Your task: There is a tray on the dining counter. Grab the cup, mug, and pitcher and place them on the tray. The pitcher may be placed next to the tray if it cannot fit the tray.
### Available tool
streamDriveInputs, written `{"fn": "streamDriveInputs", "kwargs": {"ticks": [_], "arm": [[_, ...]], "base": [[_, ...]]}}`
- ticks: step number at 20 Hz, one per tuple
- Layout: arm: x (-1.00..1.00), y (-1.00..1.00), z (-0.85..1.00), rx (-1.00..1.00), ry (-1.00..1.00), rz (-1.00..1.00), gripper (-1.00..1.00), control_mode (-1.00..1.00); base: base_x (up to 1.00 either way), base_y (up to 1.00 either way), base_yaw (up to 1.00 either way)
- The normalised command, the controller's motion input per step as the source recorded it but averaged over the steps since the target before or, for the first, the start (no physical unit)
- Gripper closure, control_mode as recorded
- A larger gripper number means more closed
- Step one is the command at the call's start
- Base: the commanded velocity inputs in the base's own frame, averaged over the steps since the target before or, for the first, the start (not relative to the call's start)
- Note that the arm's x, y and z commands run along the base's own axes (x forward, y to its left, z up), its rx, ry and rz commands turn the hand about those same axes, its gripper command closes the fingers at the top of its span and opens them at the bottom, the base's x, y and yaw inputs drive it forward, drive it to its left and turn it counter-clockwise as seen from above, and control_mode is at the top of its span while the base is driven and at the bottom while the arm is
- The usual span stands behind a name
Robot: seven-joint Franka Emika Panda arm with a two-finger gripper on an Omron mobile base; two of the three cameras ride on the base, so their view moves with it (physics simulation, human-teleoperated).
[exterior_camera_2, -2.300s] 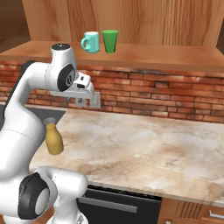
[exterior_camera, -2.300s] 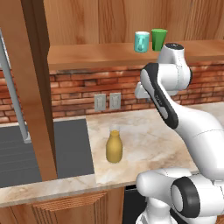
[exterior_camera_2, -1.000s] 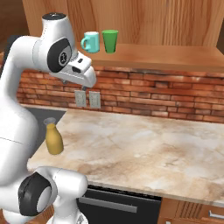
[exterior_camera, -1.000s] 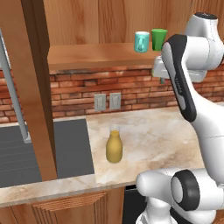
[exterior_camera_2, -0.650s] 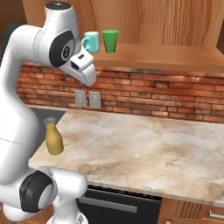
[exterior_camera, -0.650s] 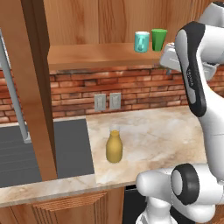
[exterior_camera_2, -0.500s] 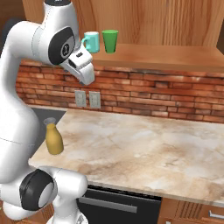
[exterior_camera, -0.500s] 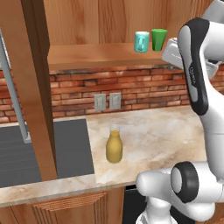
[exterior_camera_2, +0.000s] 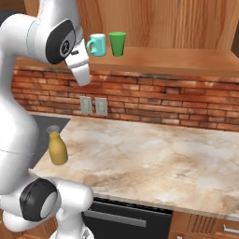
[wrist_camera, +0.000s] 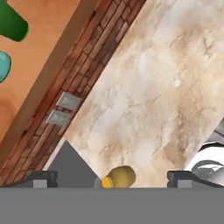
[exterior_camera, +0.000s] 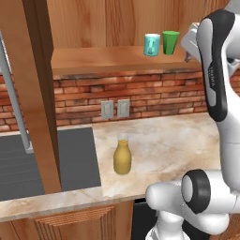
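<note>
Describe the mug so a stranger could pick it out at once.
Look at the wooden shelf running above the red brick wall. Two small vessels stand side by side on it. The mug is the pale teal one with a side handle; its neighbour, the cup, is bright green and has no handle.

Bright green handleless cup [exterior_camera: 170, 42] upright on the wooden shelf, just right of pale teal mug [exterior_camera: 151, 45], also upright, handle turned left in the right base view. Mustard-yellow pitcher [exterior_camera: 122, 157] standing upright on the marble counter below, well apart from both.
</note>
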Motion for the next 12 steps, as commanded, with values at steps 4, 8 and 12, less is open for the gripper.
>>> {"fn": "streamDriveInputs", "kwargs": {"ticks": [4,8,12], "arm": [[0.0,0.0,0.21,0.17,-0.14,-0.29,-1.0,-1.0],[0.0,-0.07,0.04,0.18,-0.2,-0.15,-1.0,-1.0],[0.0,-0.06,0.0,0.18,-0.25,-0.02,-1.0,-1.0]], "base": [[0.0,0.0,0.0],[0.0,0.0,0.0],[0.0,0.0,0.0]]}}
